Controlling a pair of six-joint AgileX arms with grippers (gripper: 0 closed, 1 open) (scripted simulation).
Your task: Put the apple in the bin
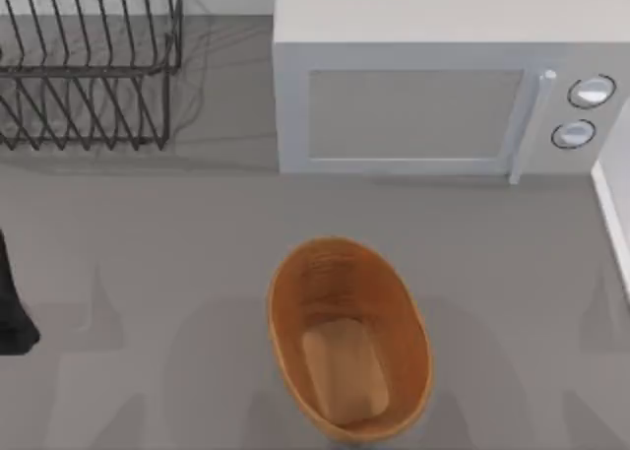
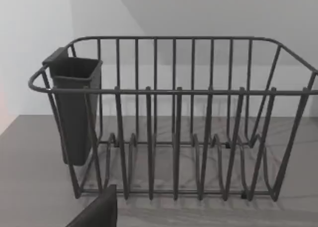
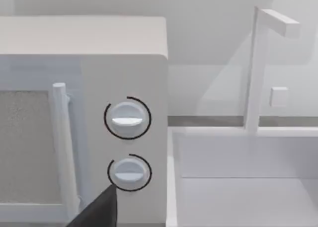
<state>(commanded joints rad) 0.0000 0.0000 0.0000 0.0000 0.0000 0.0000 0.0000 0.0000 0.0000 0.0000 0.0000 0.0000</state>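
The bin point(image 1: 349, 337) is an oval orange-brown wicker basket with a lighter flat bottom. It stands near the table's front edge, slightly right of the middle, with nothing inside it. The apple is out of view. A dark part of my left arm point(image 1: 12, 307) sits at the table's far left edge, well away from the bin. A dark piece of my left gripper point(image 2: 97, 212) faces the dish rack. A dark piece of my right gripper point(image 3: 97, 209) faces the microwave's knobs.
A black wire dish rack point(image 1: 84, 71) with a dark cutlery cup point(image 2: 74, 110) stands at the back left. A white microwave point(image 1: 443, 86) with its door shut fills the back right. Beside it is a white sink point(image 3: 248, 182) with a faucet point(image 3: 258, 63).
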